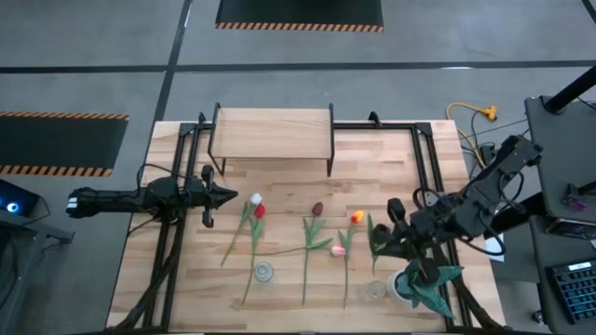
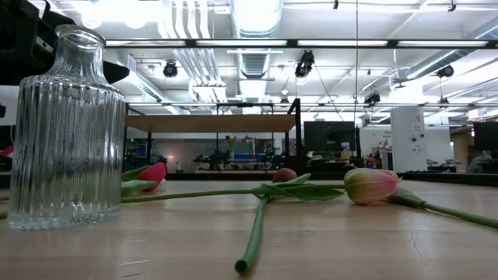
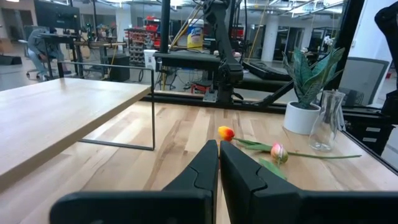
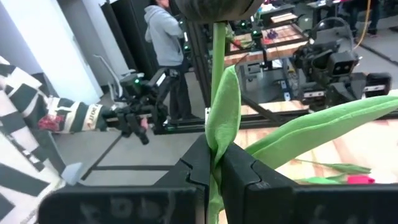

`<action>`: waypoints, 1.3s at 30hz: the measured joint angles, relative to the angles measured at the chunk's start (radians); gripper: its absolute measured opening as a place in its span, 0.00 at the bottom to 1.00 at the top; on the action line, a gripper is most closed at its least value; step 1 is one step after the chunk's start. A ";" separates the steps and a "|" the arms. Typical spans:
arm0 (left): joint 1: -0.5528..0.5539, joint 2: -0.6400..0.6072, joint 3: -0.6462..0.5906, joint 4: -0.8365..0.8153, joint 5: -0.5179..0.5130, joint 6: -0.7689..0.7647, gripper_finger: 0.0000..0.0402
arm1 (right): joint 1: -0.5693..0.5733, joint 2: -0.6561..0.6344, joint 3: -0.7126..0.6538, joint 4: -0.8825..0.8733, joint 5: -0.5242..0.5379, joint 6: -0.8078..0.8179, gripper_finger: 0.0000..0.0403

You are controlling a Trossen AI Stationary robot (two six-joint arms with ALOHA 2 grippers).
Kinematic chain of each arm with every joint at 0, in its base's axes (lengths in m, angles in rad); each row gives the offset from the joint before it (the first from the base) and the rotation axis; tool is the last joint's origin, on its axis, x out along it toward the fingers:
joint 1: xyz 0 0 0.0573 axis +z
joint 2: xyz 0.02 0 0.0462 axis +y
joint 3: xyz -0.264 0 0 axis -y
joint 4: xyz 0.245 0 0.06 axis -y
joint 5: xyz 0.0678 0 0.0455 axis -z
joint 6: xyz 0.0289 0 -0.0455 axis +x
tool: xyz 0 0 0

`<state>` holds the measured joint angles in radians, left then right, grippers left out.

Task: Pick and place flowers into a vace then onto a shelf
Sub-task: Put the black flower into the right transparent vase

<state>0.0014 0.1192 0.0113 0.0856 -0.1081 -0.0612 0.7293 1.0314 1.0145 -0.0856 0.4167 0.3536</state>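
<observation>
The right hand (image 4: 213, 167) has its two dark fingers (image 4: 196, 163) closed on the thin green stem of a tulip (image 4: 217, 74), which stands upright between them with a leaf (image 4: 222, 115) wrapped against it. A second long leaf (image 4: 323, 127) angles off to the side. Farther off, the other arm (image 4: 134, 115) reaches across. A person in a grey hoodie (image 4: 163, 37) stands in the room beyond.

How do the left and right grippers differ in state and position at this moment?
The left gripper has its jaws shut on nothing, while the right gripper has its jaws shut on a tulip stem. The left gripper hovers near the shelf, by the white and red tulips; the right gripper is near the potted plant and glass vase. Both are dark two-finger grippers.
</observation>
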 joint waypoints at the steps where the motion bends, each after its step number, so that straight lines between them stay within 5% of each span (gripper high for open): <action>1: 0.000 0.000 0.000 0.000 0.000 0.000 0.00 | 0.000 0.001 0.000 0.000 -0.002 0.008 0.03; 16: 0.000 0.000 0.000 0.000 0.000 0.000 0.00 | 0.039 0.020 -0.004 0.018 -0.005 0.113 0.03; 39: 0.000 0.000 0.000 0.000 0.000 0.000 0.00 | 0.067 0.188 -0.043 0.014 -0.002 -0.046 0.03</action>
<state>0.0013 0.1192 0.0109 0.0860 -0.1081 -0.0616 0.7963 1.2193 0.9713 -0.0716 0.4142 0.3080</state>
